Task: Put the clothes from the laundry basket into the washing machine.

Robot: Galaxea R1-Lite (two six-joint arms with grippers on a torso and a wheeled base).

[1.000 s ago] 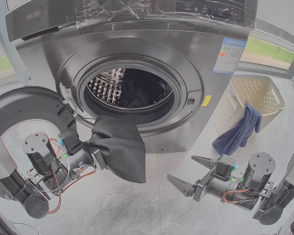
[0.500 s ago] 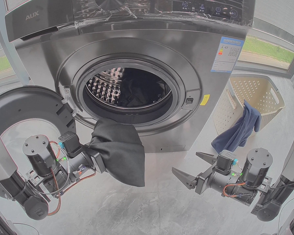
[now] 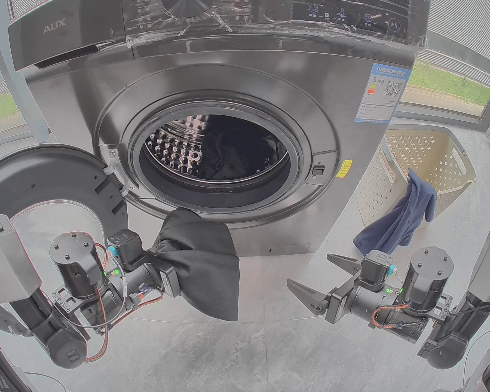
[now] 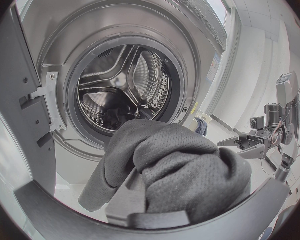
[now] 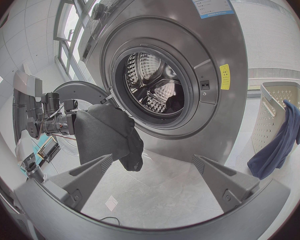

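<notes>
Because the door (image 3: pixel 43 186) of the washing machine (image 3: pixel 332 83) stands swung open to the robot's left, the drum (image 3: pixel 171 151) is free to take clothes, and a dark garment (image 3: pixel 234 156) already lies inside. The left jaws hold a black garment (image 3: pixel 201 262) just below and in front of the drum's opening, which looks like the lead-in to pushing it in. The cloth is bunched over the jaws and wraps them, and most of it hangs down toward the floor (image 3: pixel 256 344), so their tips are hidden. The right jaws are spread wide and empty above the floor, near the machine's right front corner. A blue garment (image 3: pixel 403 219) hangs over the rim of the laundry basket (image 3: pixel 446 153) beside the machine, probably the next to fetch.
</notes>
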